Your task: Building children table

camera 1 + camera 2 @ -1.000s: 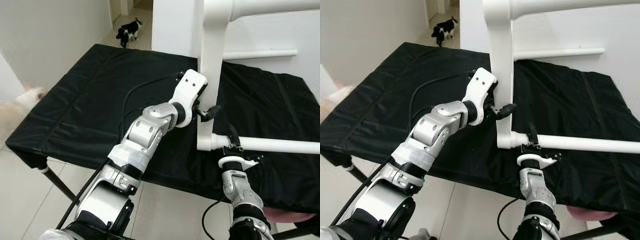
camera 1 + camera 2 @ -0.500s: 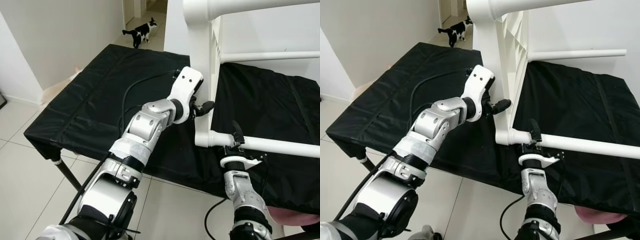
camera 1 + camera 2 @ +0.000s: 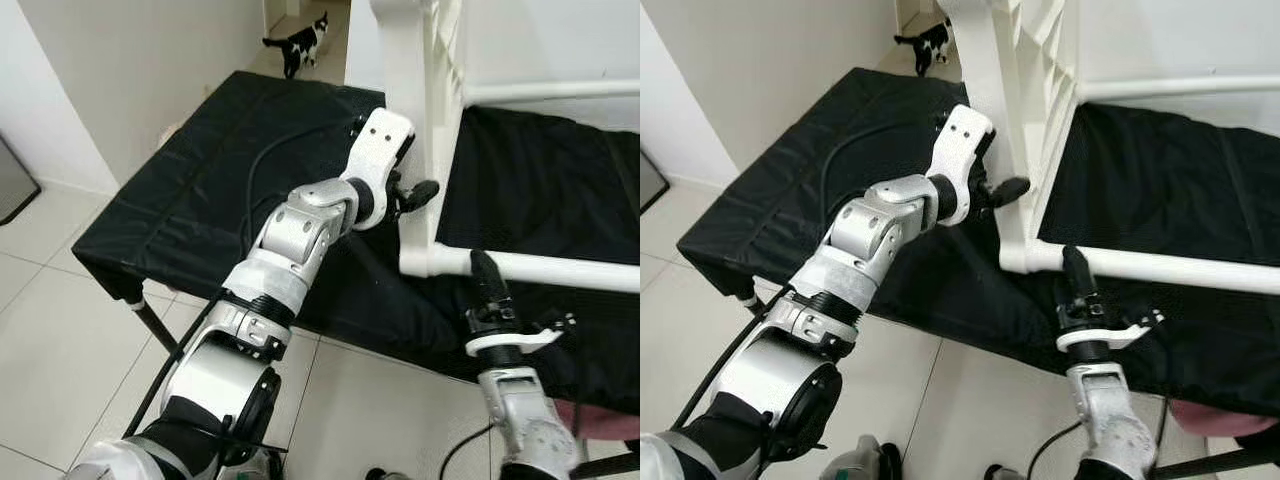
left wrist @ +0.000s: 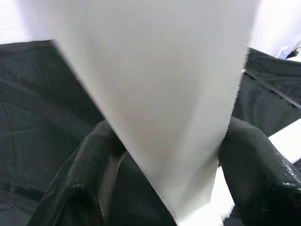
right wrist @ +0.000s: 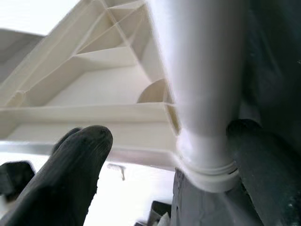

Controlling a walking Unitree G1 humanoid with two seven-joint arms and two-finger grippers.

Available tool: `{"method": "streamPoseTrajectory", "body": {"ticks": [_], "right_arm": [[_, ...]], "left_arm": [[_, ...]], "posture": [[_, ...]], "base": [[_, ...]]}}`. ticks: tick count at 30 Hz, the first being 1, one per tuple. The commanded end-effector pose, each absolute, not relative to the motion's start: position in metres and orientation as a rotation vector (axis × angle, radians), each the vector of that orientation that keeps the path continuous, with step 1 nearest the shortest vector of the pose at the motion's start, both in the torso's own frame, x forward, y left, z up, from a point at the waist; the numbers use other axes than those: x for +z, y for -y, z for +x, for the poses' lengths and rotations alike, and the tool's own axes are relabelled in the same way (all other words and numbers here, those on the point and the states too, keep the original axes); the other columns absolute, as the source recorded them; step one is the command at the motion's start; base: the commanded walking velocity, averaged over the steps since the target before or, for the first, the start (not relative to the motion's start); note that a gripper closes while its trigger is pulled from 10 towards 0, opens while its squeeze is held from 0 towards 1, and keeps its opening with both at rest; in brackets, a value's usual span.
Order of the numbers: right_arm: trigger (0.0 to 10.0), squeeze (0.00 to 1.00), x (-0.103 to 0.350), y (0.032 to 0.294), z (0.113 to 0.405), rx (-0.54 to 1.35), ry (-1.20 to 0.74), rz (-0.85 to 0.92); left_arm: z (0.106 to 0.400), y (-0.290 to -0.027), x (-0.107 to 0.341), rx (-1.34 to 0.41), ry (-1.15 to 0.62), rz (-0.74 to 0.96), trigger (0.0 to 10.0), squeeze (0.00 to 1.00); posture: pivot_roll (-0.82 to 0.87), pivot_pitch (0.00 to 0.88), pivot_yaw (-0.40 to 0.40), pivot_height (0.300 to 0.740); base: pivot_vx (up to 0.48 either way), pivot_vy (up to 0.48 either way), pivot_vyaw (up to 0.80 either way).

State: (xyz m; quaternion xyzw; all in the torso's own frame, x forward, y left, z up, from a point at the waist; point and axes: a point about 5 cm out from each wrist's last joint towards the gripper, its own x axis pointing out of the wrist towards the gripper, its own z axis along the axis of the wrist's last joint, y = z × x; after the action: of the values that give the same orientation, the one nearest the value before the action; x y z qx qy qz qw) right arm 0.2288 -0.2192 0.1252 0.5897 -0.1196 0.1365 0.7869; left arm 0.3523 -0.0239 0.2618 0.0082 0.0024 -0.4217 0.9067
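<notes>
We see the white children's table (image 3: 425, 120) tipped on its side at upper centre-right of the head view, resting on a black padded work surface (image 3: 220, 160). Left gripper (image 3: 408, 195) sits mid-frame, its fingers (image 4: 89, 169) clamped on either side of the table's flat top edge. Right gripper (image 3: 488, 290), lower right, has its fingers (image 5: 70, 169) apart, flanking a round table leg (image 3: 560, 270) where it joins the top. A black-and-white cat (image 3: 303, 40) stands on the floor at top centre.
</notes>
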Motion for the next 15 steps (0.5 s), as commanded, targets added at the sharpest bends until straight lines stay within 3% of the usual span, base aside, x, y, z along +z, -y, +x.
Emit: {"method": "streamPoseTrajectory", "body": {"ticks": [1,8,15], "right_arm": [[10.0,0.0,0.135,0.195,0.211,0.399,0.342,1.332],[10.0,0.0,0.159,0.201,0.205,0.378,0.392,1.265],[10.0,0.0,0.152,0.199,0.2,0.281,0.369,1.326]], "left_arm": [[0.356,0.021,0.292,-0.67,0.147,0.034,0.0,0.0],[0.357,0.026,0.289,-0.689,0.145,0.042,0.0,0.0],[0.356,0.027,0.289,-0.694,0.152,0.06,0.0,0.0]], "posture": [[-0.07,0.036,0.05,0.74],[-0.08,0.04,0.053,0.74],[-0.08,0.042,0.054,0.74]], "base": [[0.0,0.0,0.0],[0.0,0.0,0.0],[0.0,0.0,0.0]]}}
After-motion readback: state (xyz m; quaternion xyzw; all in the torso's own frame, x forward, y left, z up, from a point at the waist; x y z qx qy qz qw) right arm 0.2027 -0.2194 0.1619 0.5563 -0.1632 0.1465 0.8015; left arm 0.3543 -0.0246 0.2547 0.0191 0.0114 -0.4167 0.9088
